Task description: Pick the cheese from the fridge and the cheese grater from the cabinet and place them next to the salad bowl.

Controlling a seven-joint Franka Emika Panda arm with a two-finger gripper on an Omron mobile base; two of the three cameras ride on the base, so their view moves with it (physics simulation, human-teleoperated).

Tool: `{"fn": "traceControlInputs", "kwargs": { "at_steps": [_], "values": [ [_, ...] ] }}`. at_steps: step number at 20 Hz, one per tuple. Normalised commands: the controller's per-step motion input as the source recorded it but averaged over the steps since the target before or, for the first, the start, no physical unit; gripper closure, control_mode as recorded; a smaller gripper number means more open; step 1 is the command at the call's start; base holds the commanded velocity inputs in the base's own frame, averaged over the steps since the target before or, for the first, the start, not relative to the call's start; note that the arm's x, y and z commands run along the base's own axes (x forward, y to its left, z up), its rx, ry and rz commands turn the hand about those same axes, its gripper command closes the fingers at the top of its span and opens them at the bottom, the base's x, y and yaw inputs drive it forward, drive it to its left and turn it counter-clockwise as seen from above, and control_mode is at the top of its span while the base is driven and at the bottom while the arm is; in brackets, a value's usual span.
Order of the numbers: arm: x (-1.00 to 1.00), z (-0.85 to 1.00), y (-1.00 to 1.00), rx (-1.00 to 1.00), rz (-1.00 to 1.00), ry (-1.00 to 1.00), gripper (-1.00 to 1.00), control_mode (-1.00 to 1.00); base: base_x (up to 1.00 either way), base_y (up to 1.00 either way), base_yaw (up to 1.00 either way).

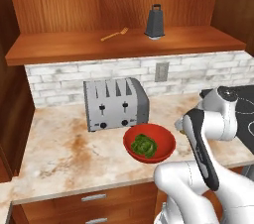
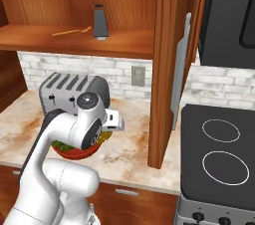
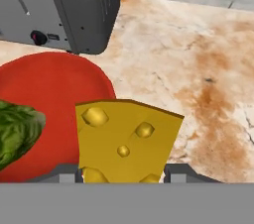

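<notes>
My end effector [image 3: 121,176] grasps the cheese [image 3: 124,141] over the marbled desk [image 3: 198,69], the red salad bowl [image 3: 49,94] just beside it, the toaster [image 3: 64,5] beyond.

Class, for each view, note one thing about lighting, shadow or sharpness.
Left base view: even light, and the cheese grater casts hardly any shadow on its shelf. Right base view: the stove top is flat black with no glare. Hand view: the cheese looms large and sharp-edged, uniformly lit.
</notes>
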Motion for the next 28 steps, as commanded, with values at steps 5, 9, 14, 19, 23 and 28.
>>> {"fn": "traceControlInputs", "kwargs": {
  "at_steps": [5,9,14,19,23,28],
  "values": [
    [0.16,-0.33,-0.04,0.00,0.05,0.07,1.00,-1.00,0.00,0.00,0.00],
    [0.12,-0.18,-0.12,0.00,0.03,0.06,1.00,-1.00,0.00,0.00,0.00],
    [0.13,-0.09,-0.12,0.01,0.03,0.06,1.00,-1.00,0.00,0.00,0.00],
    [0.15,-0.14,-0.14,0.02,0.04,0.12,1.00,-1.00,0.00,0.00,0.00],
    [0.23,-0.22,0.00,0.00,0.00,0.07,1.00,-1.00,0.00,0.00,0.00],
    [0.20,-0.14,0.00,0.00,0.00,0.01,1.00,-1.00,0.00,0.00,0.00]
  ]
}}
